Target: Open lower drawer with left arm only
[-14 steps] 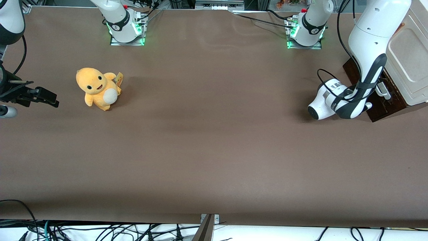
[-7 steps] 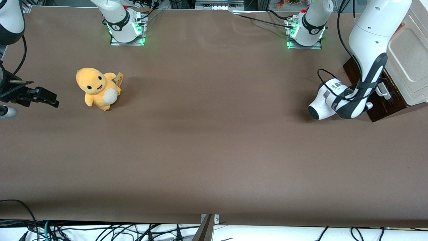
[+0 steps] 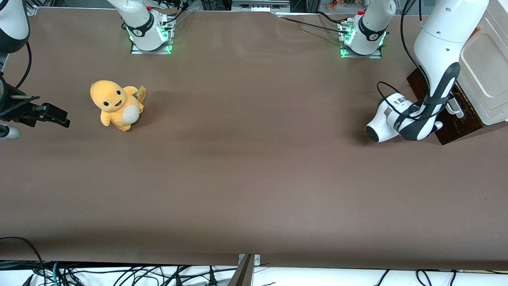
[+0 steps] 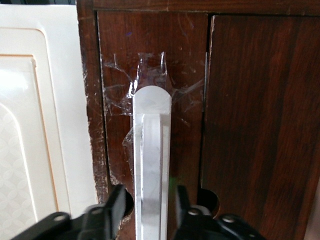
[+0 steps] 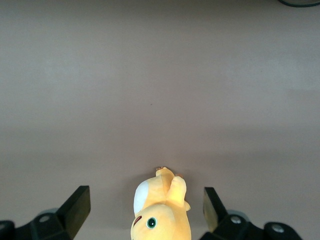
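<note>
The gripper [image 4: 150,200] of the left arm [image 3: 436,39] sits low at the working arm's end of the table [image 3: 254,178], pressed up to the lower drawer [image 4: 150,65], whose dark wooden front looks flush with its neighbour, so the drawer seems not yet pulled out. Its fingers [image 4: 118,205] are spread and straddle the white bar handle [image 4: 152,150], with a thin gap showing on each side; nothing is clamped.

The chief risk, as I judge it, is pulling before the fingers bite: they would slide along the smooth bar and come off its rounded end. The grip also sits near one end of the handle, not its middle, so an off-centre pull could skew the drawer and jam it. Clear tape [image 4: 150,75] is spread around the handle's end, which hints at a weak mount that a hard tug might tear loose. A light cabinet could also slide on the table instead of opening.

Counted, near to far: one orange plush toy [image 3: 115,104] toward the parked arm's end, well apart from the work; one drawer front with one bar handle; one cream panel [image 3: 486,67] just beside it; two green-lit arm bases [image 3: 150,31] [image 3: 363,33] at the table's far edge
</note>
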Controlling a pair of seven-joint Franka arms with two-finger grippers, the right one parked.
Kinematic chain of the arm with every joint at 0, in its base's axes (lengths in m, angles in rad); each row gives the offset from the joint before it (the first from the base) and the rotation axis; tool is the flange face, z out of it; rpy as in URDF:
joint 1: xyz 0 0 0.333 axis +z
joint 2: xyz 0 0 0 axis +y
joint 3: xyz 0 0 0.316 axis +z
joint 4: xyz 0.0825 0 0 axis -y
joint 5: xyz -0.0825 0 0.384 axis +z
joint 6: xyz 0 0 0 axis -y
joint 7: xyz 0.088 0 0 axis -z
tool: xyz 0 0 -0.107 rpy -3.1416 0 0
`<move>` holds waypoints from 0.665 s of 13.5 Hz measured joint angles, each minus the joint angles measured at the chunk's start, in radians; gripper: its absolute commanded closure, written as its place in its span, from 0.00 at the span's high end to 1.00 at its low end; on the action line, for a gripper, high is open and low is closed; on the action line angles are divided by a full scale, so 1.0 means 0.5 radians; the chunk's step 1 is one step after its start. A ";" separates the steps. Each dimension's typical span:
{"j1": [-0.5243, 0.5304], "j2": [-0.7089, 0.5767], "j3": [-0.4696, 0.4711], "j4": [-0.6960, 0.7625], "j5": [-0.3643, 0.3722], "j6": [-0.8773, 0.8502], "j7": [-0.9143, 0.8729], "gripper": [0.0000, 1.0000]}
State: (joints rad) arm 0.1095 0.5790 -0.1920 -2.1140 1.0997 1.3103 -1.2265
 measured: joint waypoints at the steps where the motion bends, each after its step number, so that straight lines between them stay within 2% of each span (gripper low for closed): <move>1: 0.000 -0.002 0.000 0.000 0.000 0.000 0.000 0.37; 7: 0.000 -0.010 -0.006 0.000 0.000 0.000 0.000 0.27; 9: 0.000 -0.010 -0.008 0.000 0.000 0.002 0.001 0.20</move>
State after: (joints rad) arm 0.1095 0.5741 -0.1958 -2.1140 1.0997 1.3112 -1.2262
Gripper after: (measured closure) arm 0.718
